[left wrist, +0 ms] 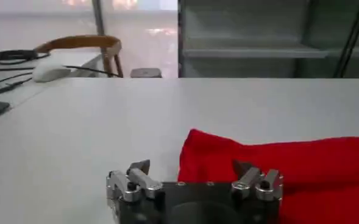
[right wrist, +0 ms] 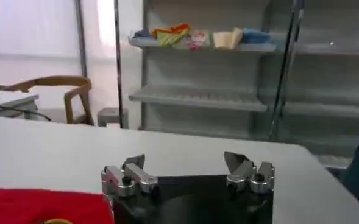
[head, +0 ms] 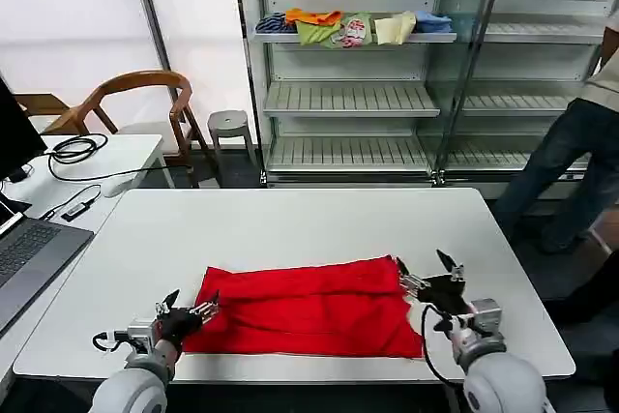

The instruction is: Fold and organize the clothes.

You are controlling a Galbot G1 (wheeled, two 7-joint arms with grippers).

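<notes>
Hovering at the near edge of a white surface, our two tools flank a red T-shirt that lies folded into a long, flat band across the front half of the surface. We can read no label, print or writing on the cloth; what shows is plain red, soft and matte, with shallow creases running along its length and a slightly raised far corner on the right.

Our left tool sits at the shirt's left end, fingers spread and holding nothing; in the left wrist view one finger is over the red cloth and the other over bare surface, beside the shirt's rounded corner. Our right tool is at the shirt's far right corner, likewise released, its dark fingers apart above the surface.

The surface is smooth, with rounded corners. To its left stands a second white desk carrying a coiled black cable, with a laptop beside the near edge. Behind are a curved wooden chair, a small grey stool and a pale metal rack with slatted shelves, its upper shelf holding small folded garments in orange, green, cream and blue.
</notes>
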